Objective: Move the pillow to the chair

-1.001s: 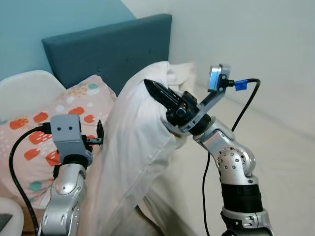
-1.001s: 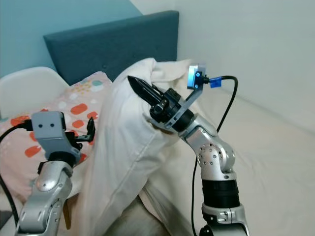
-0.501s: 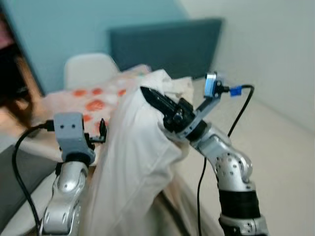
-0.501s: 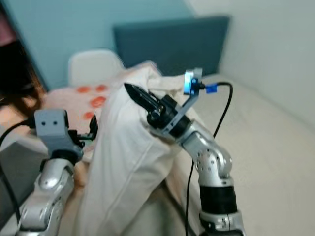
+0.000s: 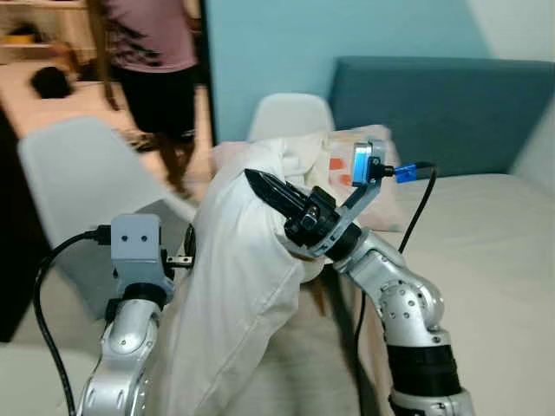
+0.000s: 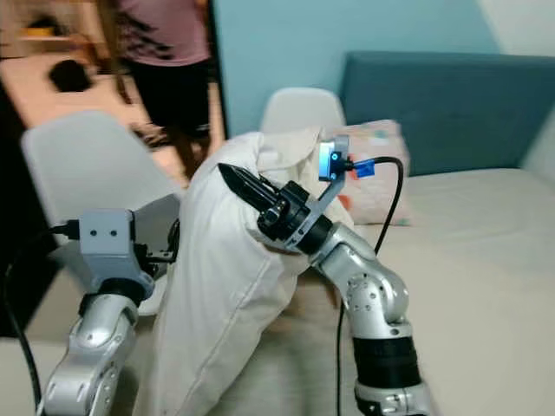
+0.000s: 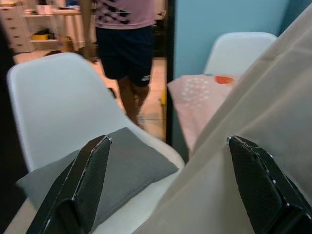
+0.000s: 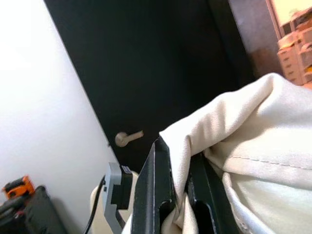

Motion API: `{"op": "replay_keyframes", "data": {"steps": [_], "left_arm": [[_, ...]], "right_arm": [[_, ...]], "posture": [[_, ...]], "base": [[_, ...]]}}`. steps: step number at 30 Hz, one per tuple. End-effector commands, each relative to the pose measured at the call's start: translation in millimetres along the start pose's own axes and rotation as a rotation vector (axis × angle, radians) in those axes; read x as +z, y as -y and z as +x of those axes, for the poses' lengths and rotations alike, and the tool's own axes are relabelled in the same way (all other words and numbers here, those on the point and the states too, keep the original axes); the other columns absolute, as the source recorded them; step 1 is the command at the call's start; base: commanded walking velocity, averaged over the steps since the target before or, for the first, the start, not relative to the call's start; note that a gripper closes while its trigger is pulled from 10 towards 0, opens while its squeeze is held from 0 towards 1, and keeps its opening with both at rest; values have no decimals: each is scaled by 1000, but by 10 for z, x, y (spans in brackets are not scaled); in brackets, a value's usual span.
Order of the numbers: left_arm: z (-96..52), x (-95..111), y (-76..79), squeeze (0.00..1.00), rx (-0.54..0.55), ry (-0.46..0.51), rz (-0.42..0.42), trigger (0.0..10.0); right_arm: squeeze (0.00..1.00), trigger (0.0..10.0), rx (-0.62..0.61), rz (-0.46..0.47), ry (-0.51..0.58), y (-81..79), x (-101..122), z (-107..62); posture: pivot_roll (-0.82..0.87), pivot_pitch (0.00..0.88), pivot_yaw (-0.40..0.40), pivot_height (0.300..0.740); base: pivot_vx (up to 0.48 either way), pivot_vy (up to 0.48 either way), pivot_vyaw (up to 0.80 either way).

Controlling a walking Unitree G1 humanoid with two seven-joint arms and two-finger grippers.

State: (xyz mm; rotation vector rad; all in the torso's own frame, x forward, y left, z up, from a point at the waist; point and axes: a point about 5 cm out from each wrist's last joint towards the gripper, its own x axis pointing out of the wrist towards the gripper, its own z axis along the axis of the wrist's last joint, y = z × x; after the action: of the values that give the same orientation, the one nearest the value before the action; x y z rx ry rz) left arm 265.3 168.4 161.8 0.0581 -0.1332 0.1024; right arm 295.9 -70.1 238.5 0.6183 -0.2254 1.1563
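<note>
Cloth of the big cream fabric pillow (image 5: 238,286) sat pinched between my right gripper's (image 8: 178,192) two fingers, hung high so it cleared the floor. My left gripper (image 7: 168,187) stood spread wide against its side, steadying. Its wrist view revealed the white moulded plastic chair's (image 7: 58,109) grey seat cushion (image 7: 109,168) beyond.

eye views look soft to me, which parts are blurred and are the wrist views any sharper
Left eye view: the person and the near white chair are smeared, while the right gripper on the cream pillow is fairly crisp. Left wrist view: the fingers are sharp, the background mildly soft. Right wrist view: pillow folds crisp, the dark door underexposed.
</note>
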Motion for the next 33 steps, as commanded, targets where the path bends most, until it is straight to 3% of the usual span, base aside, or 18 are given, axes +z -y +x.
{"op": "replay_keyframes", "data": {"steps": [1, 7, 15, 33], "left_arm": [[2, -2, 14, 0, -8, 1, 15, 10000], [-7, -38, 41, 0, -15, -1, 22, 10000], [-78, -89, 90, 0, -33, -17, 9, 10000], [-29, 20, 73, 0, -23, 35, 17, 10000]], "right_arm": [[0, 0, 59, -34, 57, -80, 104, 56], [0, 0, 58, -27, 53, -84, 73, 57], [0, 0, 12, -1, -14, 20, -146, -61], [0, 0, 90, -12, 27, -89, -6, 27]], "posture": [[22, 0, -86, 740], [19, 0, -86, 740], [25, 0, -90, 740], [23, 0, -90, 740]], "base": [[0, 0, 794], [0, 0, 794], [0, 0, 794], [0, 0, 790]]}}
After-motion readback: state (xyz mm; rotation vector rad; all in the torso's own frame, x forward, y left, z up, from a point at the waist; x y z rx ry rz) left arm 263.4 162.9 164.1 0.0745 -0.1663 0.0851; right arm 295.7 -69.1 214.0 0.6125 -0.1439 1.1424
